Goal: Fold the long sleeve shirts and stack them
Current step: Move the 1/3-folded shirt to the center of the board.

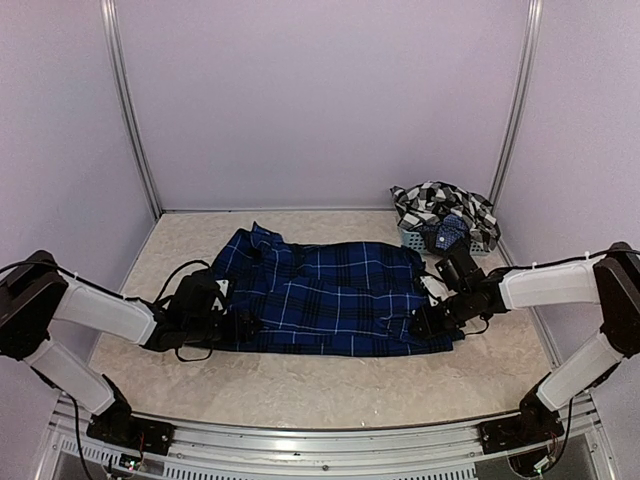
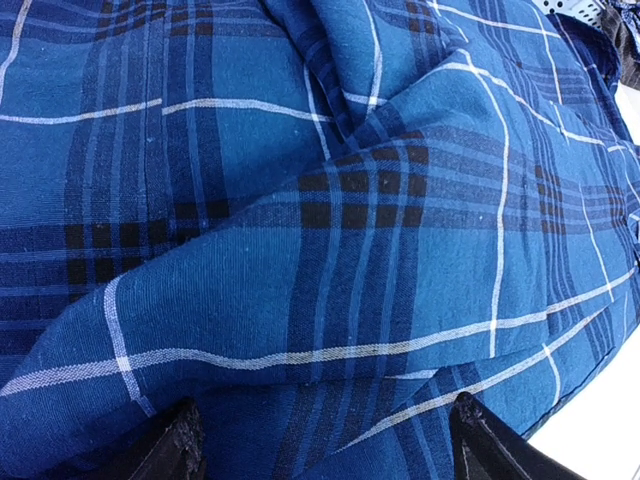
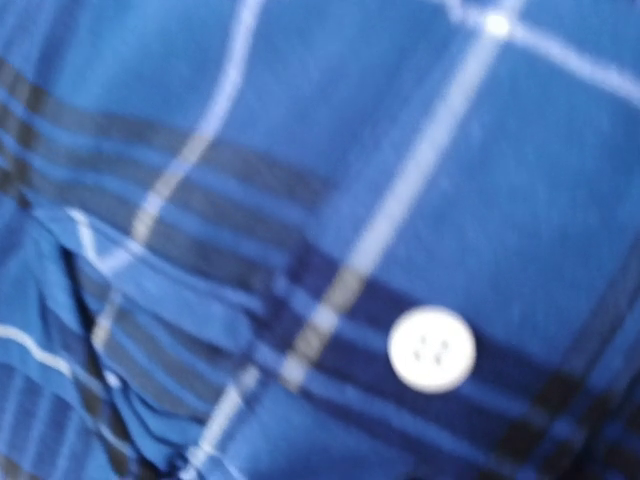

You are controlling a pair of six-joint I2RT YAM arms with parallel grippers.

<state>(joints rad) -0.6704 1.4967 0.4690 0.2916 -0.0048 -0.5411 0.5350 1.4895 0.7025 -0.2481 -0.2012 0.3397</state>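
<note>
A navy blue plaid long sleeve shirt [image 1: 320, 290] lies spread across the middle of the table. My left gripper [image 1: 235, 325] is at its left edge. In the left wrist view it [image 2: 325, 440] is open, with the two dark fingertips [image 2: 180, 445] wide apart just over the wrinkled blue cloth [image 2: 300, 230]. My right gripper [image 1: 425, 322] is at the shirt's right edge. The right wrist view is blurred and filled by blue plaid [image 3: 300, 150] with a white button [image 3: 431, 348]; its fingers are hidden. A black-and-white checked shirt [image 1: 440, 205] is heaped at the back right.
A small grey-blue mesh basket [image 1: 418, 240] sits under the checked shirt near the right wall. White walls with metal corner posts [image 1: 135, 120] enclose the table. A metal rail [image 1: 320, 445] runs along the near edge between the arm bases.
</note>
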